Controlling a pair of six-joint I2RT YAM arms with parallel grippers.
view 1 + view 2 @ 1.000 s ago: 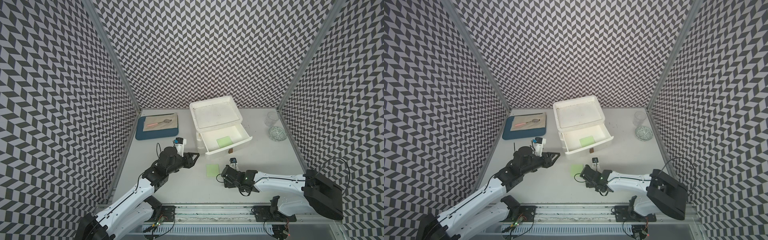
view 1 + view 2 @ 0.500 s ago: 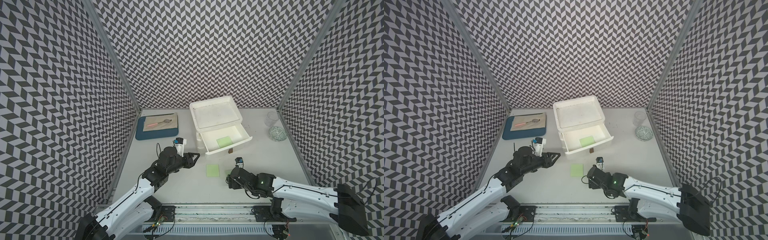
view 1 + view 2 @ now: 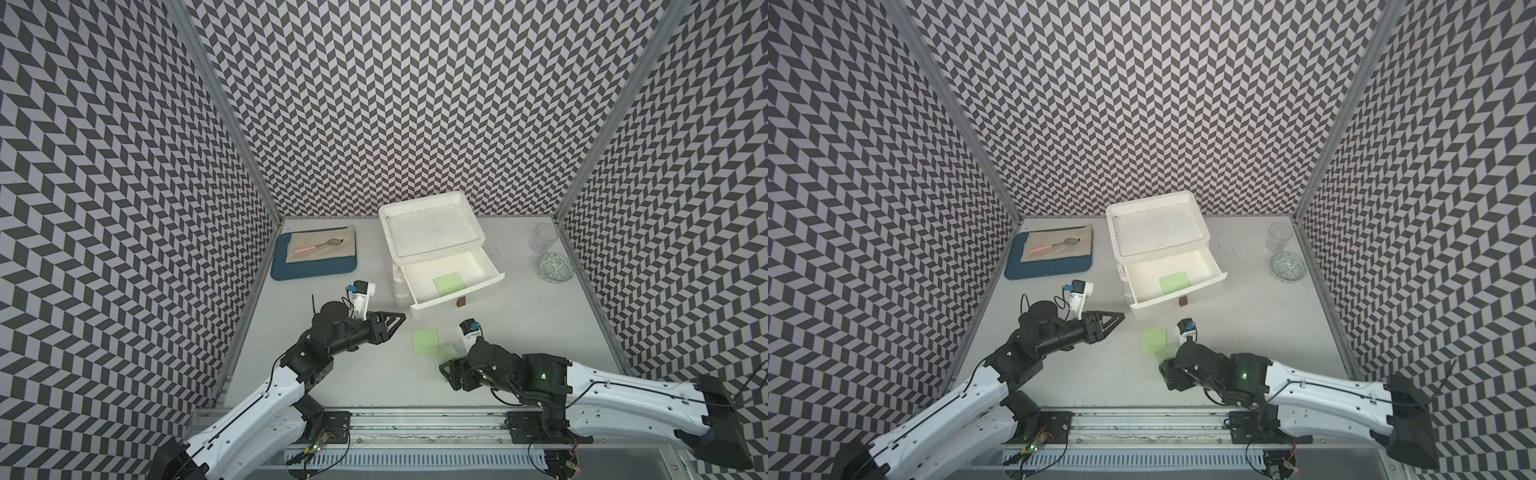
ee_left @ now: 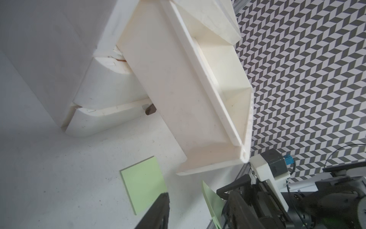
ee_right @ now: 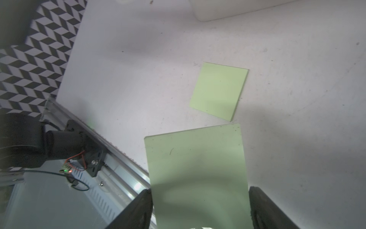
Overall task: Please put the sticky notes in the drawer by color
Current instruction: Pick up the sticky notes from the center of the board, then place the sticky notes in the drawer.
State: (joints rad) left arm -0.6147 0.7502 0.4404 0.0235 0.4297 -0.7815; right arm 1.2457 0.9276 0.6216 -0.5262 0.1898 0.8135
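Bright, even overhead light fills both top views; the walls [image 3: 374,104] bow at the frame edges. The worktop [image 3: 374,386] in front of the drawer [image 3: 436,302] carries soft shadows. Near the right claw [image 5: 199,189], the green sticky note [image 5: 196,154] lies shaded and blurred.

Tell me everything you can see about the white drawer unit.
The drawer unit is a white, slightly scuffed plastic box with a recessed top and three stacked drawers. It stands upright on the table near the back wall. The top drawer is pulled out, with one green sticky note lying flat inside; the two below look shut. A small brown tab shows beneath the open drawer's front. The left gripper is near its corner, not touching.
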